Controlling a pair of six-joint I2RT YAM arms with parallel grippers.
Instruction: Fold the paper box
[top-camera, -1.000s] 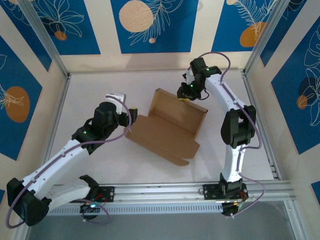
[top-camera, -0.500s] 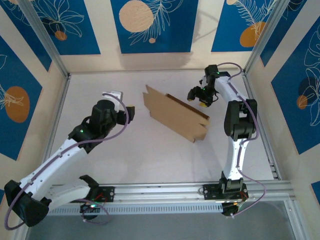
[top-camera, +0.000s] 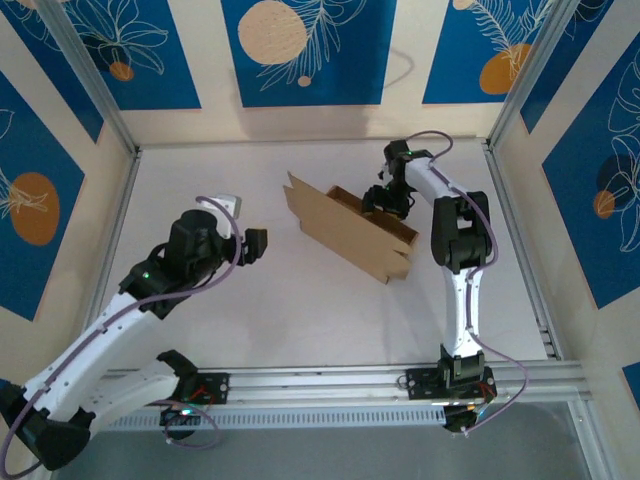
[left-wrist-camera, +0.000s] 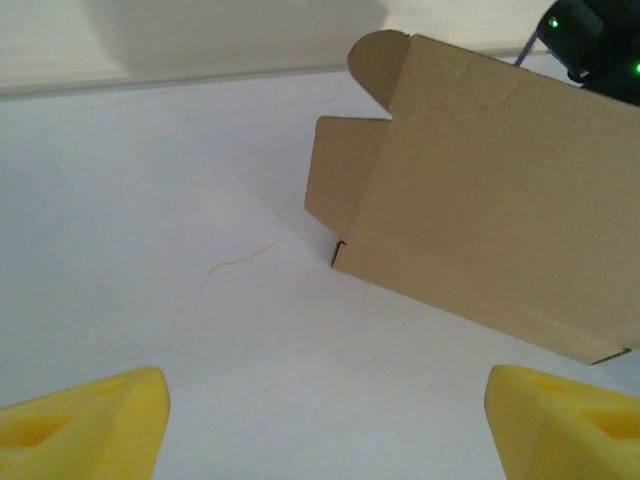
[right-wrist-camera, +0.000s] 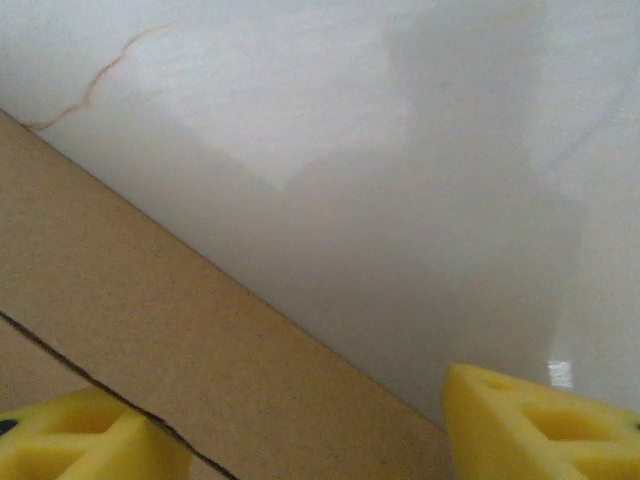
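Paper box: plain brown cardboard, matt, fine fibrous grain, raw cut edges; table: white, smooth, dull sheen, hairline marks; left gripper pads: yellow foam, matt; left arm link: white plastic, slightly glossy; front rail: bare extruded metal, satin; wall panels: printed blue and cream, matt.

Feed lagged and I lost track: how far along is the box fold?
Done: one long panel of the box stands upright, an end flap angled off it. In hand: the right gripper sits at the box's far edge, jaws open; the left gripper hovers open, apart from it. Left: no closed box shape yet, lid to fold over and flaps to tuck.
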